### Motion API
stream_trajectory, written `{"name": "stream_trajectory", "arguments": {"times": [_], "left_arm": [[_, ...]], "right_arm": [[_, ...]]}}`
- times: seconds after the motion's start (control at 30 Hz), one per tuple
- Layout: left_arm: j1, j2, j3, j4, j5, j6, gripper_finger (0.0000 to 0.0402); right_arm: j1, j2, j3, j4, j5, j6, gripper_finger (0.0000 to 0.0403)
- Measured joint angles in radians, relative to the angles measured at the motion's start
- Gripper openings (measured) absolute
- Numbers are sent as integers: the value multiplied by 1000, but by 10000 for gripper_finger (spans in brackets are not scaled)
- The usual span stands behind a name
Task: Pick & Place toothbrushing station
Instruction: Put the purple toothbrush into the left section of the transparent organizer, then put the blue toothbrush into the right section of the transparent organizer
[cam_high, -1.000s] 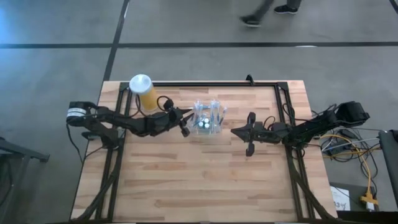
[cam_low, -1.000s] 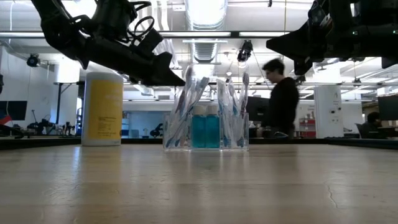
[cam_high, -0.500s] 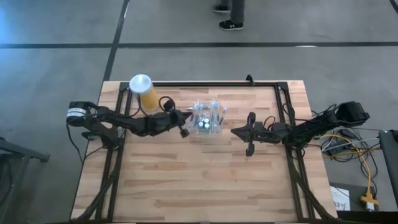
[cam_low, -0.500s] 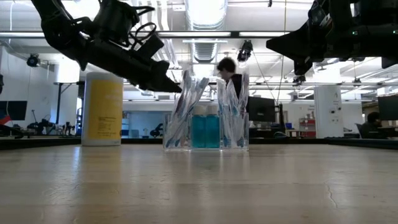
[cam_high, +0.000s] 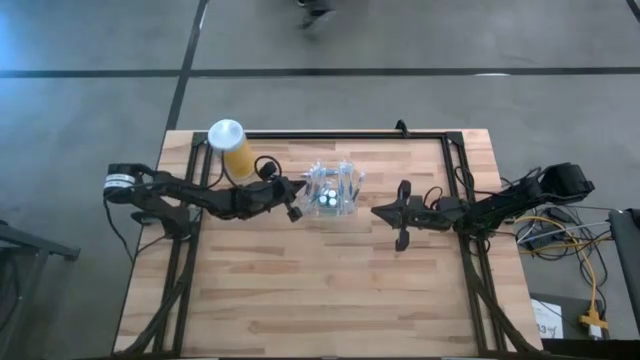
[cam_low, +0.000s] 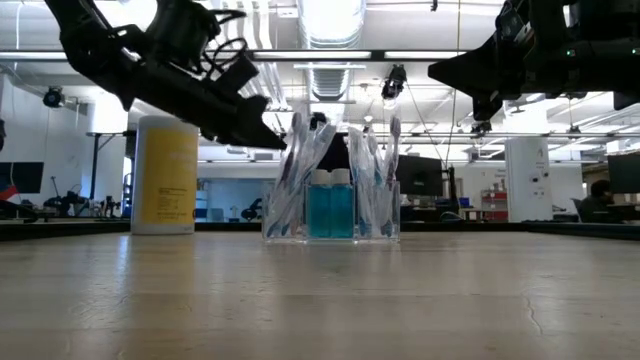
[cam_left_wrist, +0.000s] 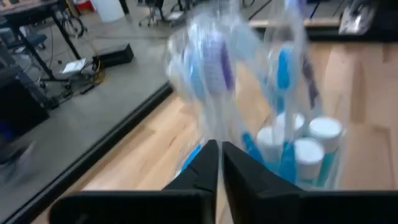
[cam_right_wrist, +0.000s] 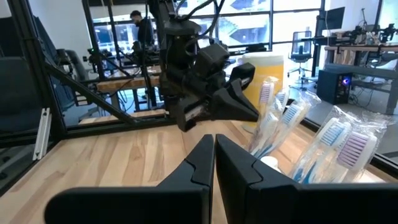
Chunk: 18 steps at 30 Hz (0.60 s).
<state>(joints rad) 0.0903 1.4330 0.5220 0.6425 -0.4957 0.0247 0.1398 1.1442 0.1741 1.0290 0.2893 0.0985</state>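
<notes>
Toothbrushing station: I see the clear plastic holder (cam_high: 334, 192) standing upright on the worktop (cam_high: 320, 290), toward its far edge and near the middle of its width; the same holder (cam_low: 331, 188) shows in the low view.
Contents: wrapped toothbrushes (cam_right_wrist: 339, 140) stick up out of it, and small blue bottles with white caps (cam_left_wrist: 310, 140) sit between them.
Left claw: my left claw (cam_high: 297, 200) hangs just beside the holder's left side, above the worktop. Its fingers (cam_left_wrist: 205, 168) are pressed together. In the wrist view the tips meet right at a wrapped brush, but I cannot tell whether any wrapper is caught between them.
Left claw, low view: the tip (cam_low: 272, 140) reaches the leaning brushes at the holder's upper left.
Right claw: my right claw (cam_high: 384, 212) waits in the air to the right of the holder, apart from it, fingers (cam_right_wrist: 202, 163) together on nothing.
Canister: a yellow cylinder with a white lid (cam_high: 231, 148) stands at the far left, behind the left arm.
Surroundings: a person (cam_right_wrist: 144, 28) is in the room beyond the worktop.
</notes>
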Motion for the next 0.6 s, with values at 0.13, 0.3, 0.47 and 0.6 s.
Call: {"name": "stream_trajectory", "arguments": {"times": [0.13,0.3,0.47,0.6], "left_arm": [[-17,-65,-3,-25,5,13,56],[-25,-198,-3,-218,6,30,100],[-22,-293,-45,-388,-44,34,118],[-3,-321,-124,-373,-101,41,116]], "right_arm": [[0,0,0,-1,0,3,12],[0,0,0,-2,0,7,13],[0,0,0,-2,-1,12,13],[0,0,0,-2,-1,15,13]]}}
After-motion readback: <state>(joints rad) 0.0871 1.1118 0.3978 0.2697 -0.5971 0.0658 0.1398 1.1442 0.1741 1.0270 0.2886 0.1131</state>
